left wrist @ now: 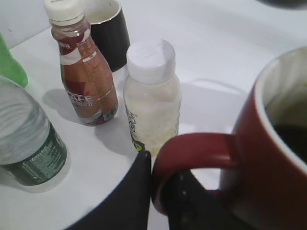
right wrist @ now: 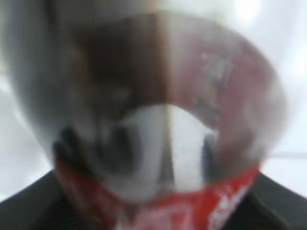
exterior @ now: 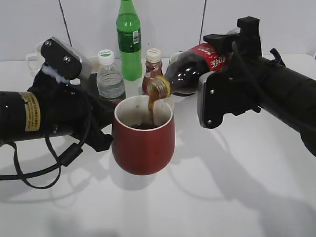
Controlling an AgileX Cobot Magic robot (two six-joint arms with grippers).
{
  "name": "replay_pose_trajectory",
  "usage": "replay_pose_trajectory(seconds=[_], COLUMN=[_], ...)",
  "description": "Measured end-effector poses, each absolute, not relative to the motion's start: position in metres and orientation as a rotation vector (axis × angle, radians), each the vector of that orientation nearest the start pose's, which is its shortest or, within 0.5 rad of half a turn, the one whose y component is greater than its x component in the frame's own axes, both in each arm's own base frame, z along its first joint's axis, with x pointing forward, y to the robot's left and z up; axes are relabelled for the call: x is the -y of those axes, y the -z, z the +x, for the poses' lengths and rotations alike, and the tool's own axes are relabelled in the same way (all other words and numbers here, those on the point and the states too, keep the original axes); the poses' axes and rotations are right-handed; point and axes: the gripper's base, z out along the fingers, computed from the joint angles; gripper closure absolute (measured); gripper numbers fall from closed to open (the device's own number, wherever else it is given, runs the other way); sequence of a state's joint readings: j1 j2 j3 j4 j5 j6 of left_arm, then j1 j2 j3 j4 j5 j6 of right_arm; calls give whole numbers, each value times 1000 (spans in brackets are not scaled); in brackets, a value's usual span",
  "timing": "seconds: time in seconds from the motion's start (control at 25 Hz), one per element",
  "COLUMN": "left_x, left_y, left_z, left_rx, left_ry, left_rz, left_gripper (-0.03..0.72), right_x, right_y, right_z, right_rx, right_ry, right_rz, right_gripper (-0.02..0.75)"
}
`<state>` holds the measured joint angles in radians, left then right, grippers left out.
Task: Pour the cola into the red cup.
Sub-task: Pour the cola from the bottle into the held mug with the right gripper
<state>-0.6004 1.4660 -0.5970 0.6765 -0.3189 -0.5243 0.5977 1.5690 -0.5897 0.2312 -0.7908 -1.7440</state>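
**Cola mid-pour, stream dropping into the red cup**

Cola is tipped nearly flat over the bench, mouth angled down, and a thin brown stream falls from the yellow neck ring into the red cup. The right end effector is clamped around the bottle's labelled body; the left end effector has its dark fingers closed on the cup's handle, one finger outside the loop and one through it.

Risks from here, as I judge them: the stream lands close to the cup's far rim, so a small drift of the bottle mouth could send liquid over the edge. Tip further and the flow may surge and splash. The handle grip is narrow, so a nudge could turn the cup.

Now the views. The exterior view alone shows stream, mouth and rim together, plus the green bottle and water bottle behind. The left wrist view gives the handle grip and dark liquid already inside the cup, along with a small white-capped bottle, a brown coffee bottle and a black mug. The right wrist view is blurred: just the bottle's base and red label, close up.
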Motion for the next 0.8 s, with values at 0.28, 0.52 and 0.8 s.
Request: replay_pose_trajectory(seconds=[0.28,0.52,0.8], left_x=[176,171,116], left_y=[-216,-246,-258], left_z=[227,229,252], left_rx=[-1896,-1802,-1825], left_ry=[482,474,323], left_rz=[861,819,616], left_gripper=[629,629,629], right_x=[-159,-158,-157], right_y=[-205,-206,-206], right_z=[254,254,255], right_rx=[-1063,-1287,-1555], right_ry=[698,428,30], right_rz=[-1479,-1216,-797], right_gripper=[266,266,266])
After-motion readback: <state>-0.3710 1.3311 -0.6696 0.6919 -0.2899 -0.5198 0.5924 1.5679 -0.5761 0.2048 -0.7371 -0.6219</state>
